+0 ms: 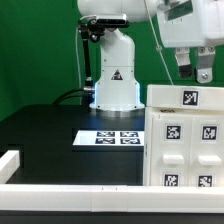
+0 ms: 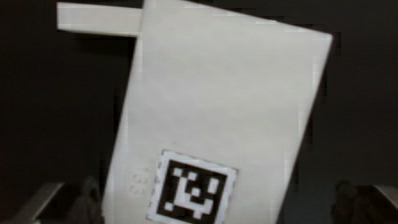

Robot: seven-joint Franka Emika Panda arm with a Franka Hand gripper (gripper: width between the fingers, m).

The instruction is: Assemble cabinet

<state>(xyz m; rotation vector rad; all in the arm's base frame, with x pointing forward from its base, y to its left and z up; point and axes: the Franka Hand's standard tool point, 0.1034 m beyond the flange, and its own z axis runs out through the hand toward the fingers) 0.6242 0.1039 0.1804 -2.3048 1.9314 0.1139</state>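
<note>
The cabinet [image 1: 185,140] is a large white boxy case with several black-and-white tags, standing on the black table at the exterior view's right. My gripper [image 1: 191,72] hangs just above its top edge, open and empty. In the wrist view the cabinet's top face [image 2: 222,100] fills the middle, with one tag [image 2: 192,185] on it. The gripper [image 2: 222,208] is spread wide over that face, with dark fingertips [image 2: 80,200] showing on each side. They do not touch it.
The marker board [image 1: 110,138] lies flat on the table in front of the robot base [image 1: 115,85]. A low white rail [image 1: 70,198] runs along the table's front and left edges. A white piece [image 2: 98,20] shows beyond the cabinet in the wrist view.
</note>
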